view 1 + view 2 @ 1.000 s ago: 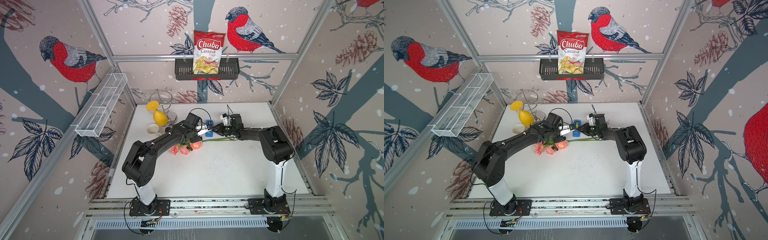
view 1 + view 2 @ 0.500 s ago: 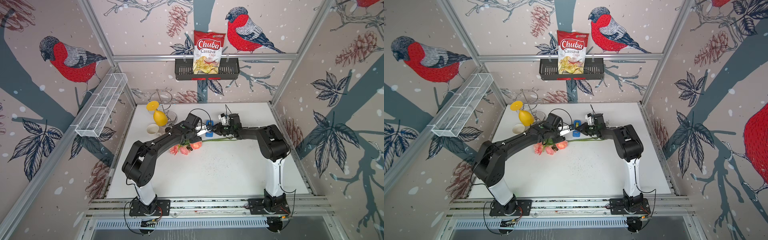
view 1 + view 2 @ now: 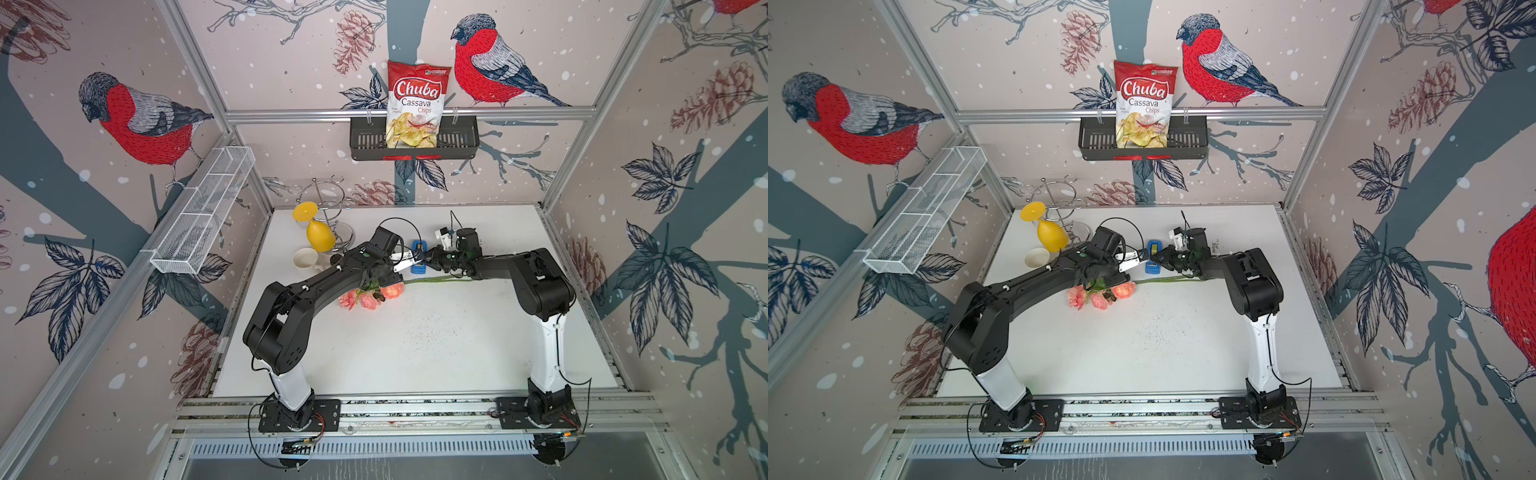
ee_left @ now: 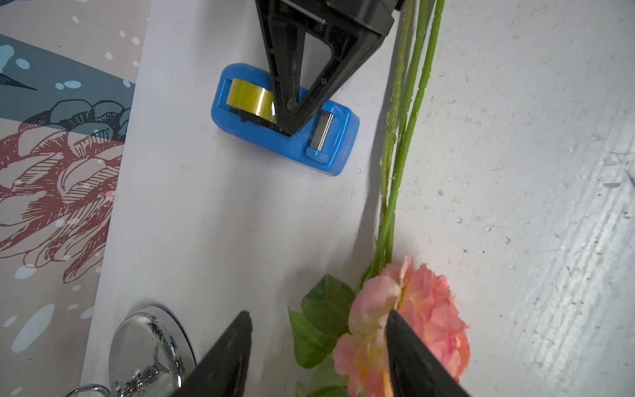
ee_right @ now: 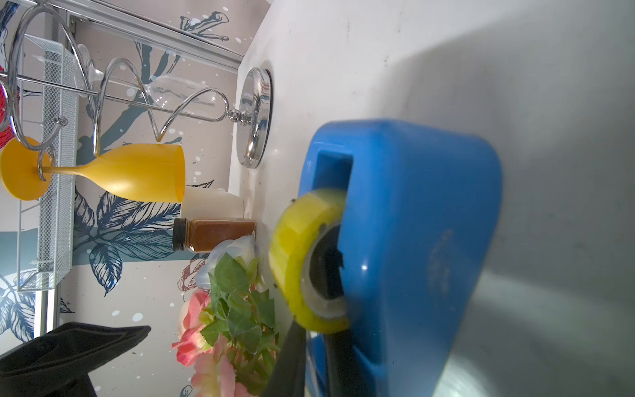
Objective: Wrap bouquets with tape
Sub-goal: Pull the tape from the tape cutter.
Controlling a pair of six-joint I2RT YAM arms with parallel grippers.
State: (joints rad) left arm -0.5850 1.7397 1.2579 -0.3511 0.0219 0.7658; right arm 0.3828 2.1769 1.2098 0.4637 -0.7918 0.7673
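Bouquet (image 3: 370,296): flat on table (image 3: 436,353); 0 wraps, so all taping is left.
Tape (image 4: 251,98): in blue dispenser (image 4: 285,151), just beside bouquet.
Right gripper (image 4: 290,115): tips pressed together at the tape; holding it? cannot tell.
Left gripper (image 4: 318,314): jaws wide, empty, over bouquet.

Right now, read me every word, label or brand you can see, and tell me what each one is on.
"Chuba": white lettering on the red chip bag in the black basket.
"Cassava": same bag, below the brand.
"Chips": same bag, below that.
Too small to read: the bag's fine print; the raised mark on the blue tape dispenser.
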